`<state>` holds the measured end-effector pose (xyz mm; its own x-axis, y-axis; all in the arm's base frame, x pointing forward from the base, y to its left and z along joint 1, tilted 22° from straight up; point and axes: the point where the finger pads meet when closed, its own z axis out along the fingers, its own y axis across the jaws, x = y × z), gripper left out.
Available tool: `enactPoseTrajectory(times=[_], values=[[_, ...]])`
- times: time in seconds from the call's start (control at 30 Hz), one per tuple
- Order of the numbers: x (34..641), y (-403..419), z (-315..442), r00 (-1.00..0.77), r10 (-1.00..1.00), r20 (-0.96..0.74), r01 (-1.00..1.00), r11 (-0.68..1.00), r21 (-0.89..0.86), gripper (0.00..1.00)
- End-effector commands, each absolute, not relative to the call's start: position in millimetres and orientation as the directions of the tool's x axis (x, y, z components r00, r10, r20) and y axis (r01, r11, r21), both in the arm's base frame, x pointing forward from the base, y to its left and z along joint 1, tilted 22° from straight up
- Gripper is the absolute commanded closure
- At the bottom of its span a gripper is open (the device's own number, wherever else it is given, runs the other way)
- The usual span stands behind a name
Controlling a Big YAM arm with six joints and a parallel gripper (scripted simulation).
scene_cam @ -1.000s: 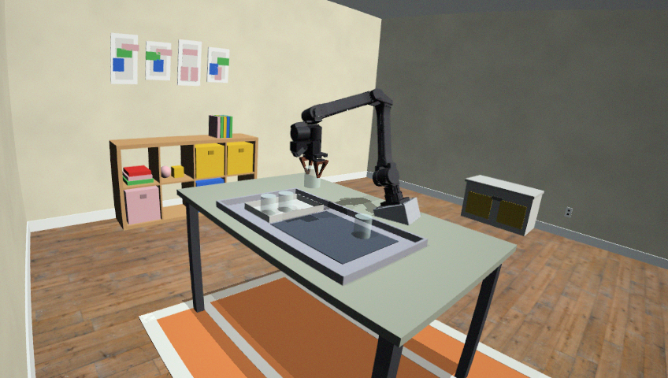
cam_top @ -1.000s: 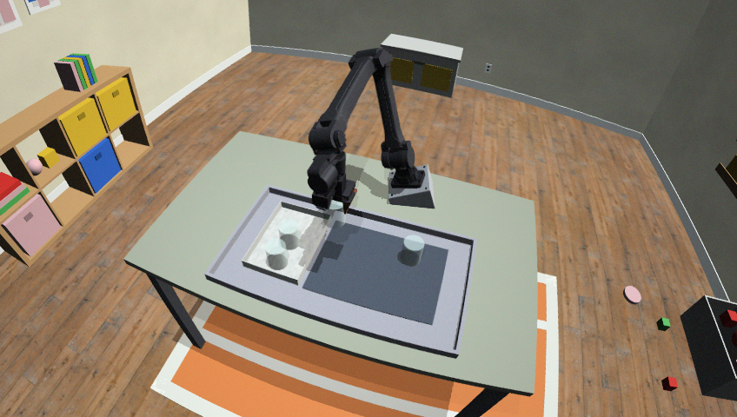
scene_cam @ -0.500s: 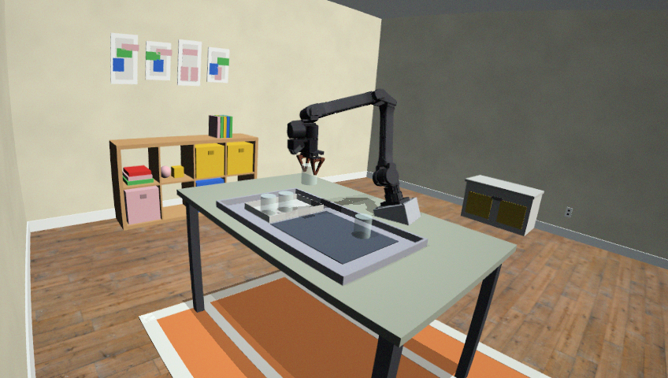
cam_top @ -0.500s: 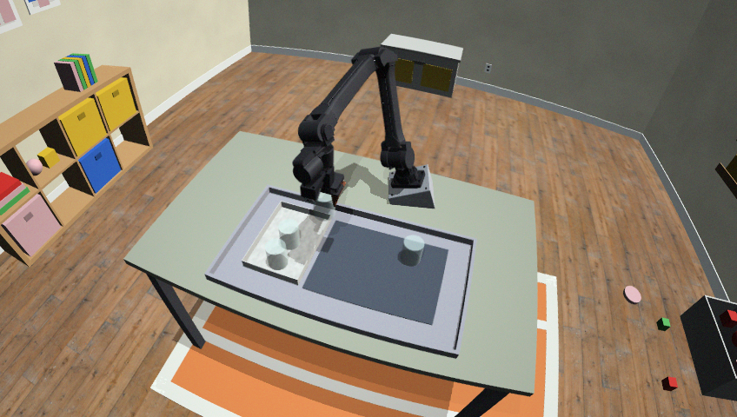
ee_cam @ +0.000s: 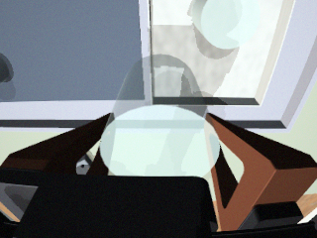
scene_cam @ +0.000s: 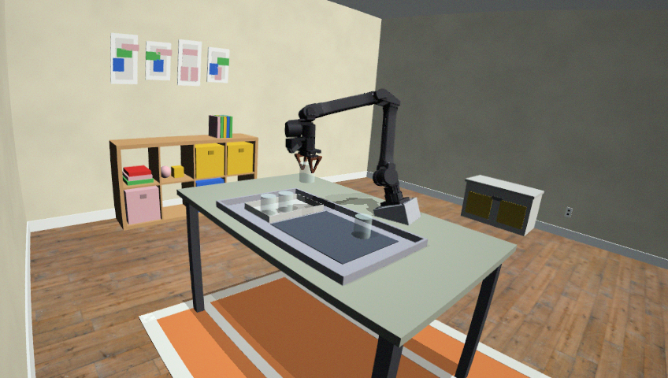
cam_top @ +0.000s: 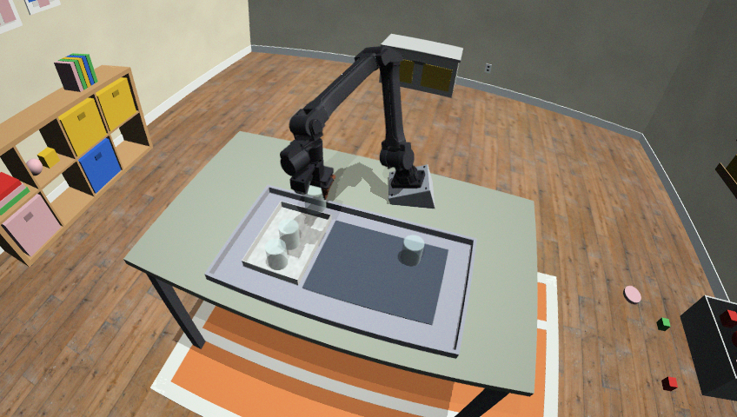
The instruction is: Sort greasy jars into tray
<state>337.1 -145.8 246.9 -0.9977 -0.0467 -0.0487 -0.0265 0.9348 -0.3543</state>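
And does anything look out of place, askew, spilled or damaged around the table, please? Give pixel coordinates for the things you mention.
Nothing stands out: two jars [cam_top: 288,234] [scene_cam: 285,201] stand upright in the tray [cam_top: 270,274] [scene_cam: 270,217], one [cam_top: 412,251] [scene_cam: 362,226] stands on the mat [cam_top: 372,274] [scene_cam: 328,239], and the gripper [cam_top: 313,192] [scene_cam: 307,167] [ee_cam: 159,120] holds the fourth. I see no spill or breakage.

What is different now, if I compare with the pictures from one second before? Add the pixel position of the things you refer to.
The gripper [cam_top: 316,194] [scene_cam: 306,169] [ee_cam: 159,120] has carried the held jar [cam_top: 315,200] [scene_cam: 306,176] [ee_cam: 159,149] leftward in the top view, so its shadow moved off the mat [cam_top: 377,279] [scene_cam: 328,239] [ee_cam: 69,50]. Nothing was newly gripped or released. Two jars in the tray [cam_top: 271,273] [scene_cam: 296,215] [ee_cam: 218,100] and one on the mat stayed put.
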Motion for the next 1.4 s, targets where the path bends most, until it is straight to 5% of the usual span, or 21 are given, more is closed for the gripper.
enactPoseTrajectory(times=[0.0,1.37], values=[[335.6,-157.9,263.0,-0.994,-0.071,-0.083,-0.036,0.93,-0.365,1.0],[312.1,-231.0,281.1,-0.994,-0.071,-0.083,-0.036,0.93,-0.365,1.0]])
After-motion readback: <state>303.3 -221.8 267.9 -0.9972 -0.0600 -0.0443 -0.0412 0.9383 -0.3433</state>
